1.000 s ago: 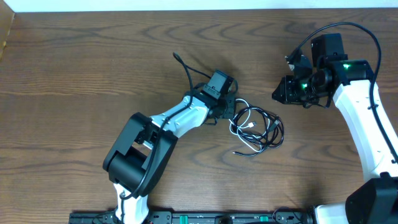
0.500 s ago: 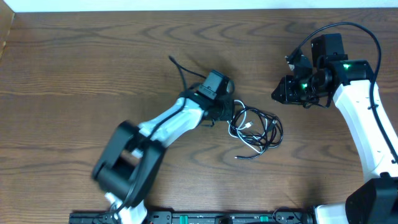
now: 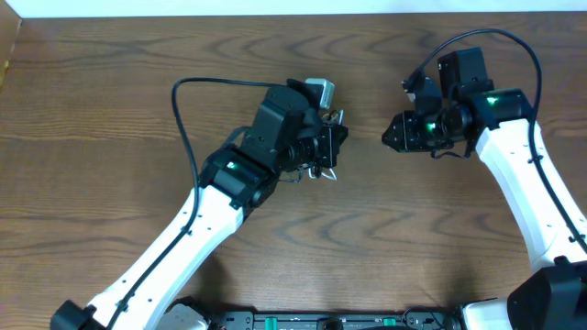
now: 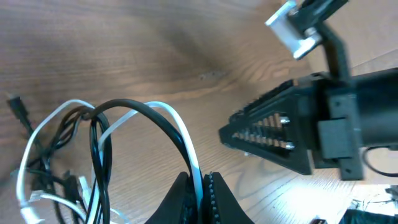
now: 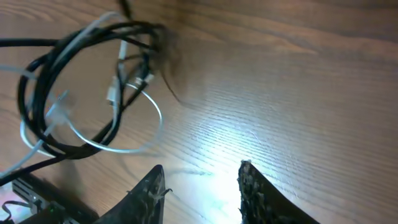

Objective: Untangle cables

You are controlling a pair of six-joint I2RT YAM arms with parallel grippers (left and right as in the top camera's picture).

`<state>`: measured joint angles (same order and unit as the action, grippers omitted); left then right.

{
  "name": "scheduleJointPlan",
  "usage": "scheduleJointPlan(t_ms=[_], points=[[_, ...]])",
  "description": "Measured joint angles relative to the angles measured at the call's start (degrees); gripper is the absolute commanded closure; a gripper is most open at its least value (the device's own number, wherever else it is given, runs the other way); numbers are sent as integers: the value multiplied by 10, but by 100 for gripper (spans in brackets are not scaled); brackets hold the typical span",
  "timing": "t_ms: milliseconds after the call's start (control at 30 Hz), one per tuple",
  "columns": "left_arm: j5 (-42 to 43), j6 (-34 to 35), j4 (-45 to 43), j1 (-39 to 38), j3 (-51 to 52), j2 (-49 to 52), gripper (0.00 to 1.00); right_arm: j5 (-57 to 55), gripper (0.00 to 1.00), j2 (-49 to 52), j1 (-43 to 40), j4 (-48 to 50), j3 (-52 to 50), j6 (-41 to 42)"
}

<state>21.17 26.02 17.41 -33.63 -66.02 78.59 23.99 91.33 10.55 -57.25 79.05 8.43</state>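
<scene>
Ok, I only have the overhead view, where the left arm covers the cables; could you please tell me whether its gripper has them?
Observer: Yes; the left wrist view shows the left gripper shut on the black cable and the white cable together.
Operator: Thank you. Is the right gripper holding anything?
Observer: No; in its wrist view the fingers stand apart over bare table, both cables ahead to their left.
Operator: Any plug end showing?
Observer: A small black plug pokes out on the loops' far side in the left wrist view.
</scene>
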Motion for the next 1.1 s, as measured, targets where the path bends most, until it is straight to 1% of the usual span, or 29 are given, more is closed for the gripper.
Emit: scheduleJointPlan(t_ms=[67, 100, 133, 200, 433, 500, 567, 667, 733, 867, 967, 1100], points=[[0, 7, 0, 6, 0, -9, 93, 1, 63, 0, 2, 0, 0, 3], [0, 13, 0, 12, 0, -15, 93, 5, 59, 0, 3, 1, 0, 4], [1, 17, 1, 17, 0, -19, 93, 9, 50, 0, 3, 1, 0, 6], [6, 30, 1, 33, 0, -29, 93, 19, 46, 0, 4, 3, 0, 5], [84, 86, -16, 94, 0, -47, 93, 58, 42, 0, 24, 50, 0, 15], [109, 101, -26, 104, 0, -47, 93, 63, 42, 1, 33, 73, 0, 23], [133, 115, -40, 111, 0, -47, 93, 68, 39, 7, 48, 102, -2, 39], [154, 125, -44, 111, 0, -47, 92, 72, 37, 22, 67, 141, -4, 65], [163, 131, -45, 111, 0, -47, 92, 72, 37, 44, 85, 165, -5, 88], [172, 145, -47, 111, 0, -47, 93, 71, 32, 83, 111, 202, -7, 132], [176, 149, -52, 111, 0, -47, 92, 59, 28, 124, 127, 222, -7, 185], [176, 152, -57, 111, 0, -48, 93, 27, 28, 175, 134, 224, -9, 249]])
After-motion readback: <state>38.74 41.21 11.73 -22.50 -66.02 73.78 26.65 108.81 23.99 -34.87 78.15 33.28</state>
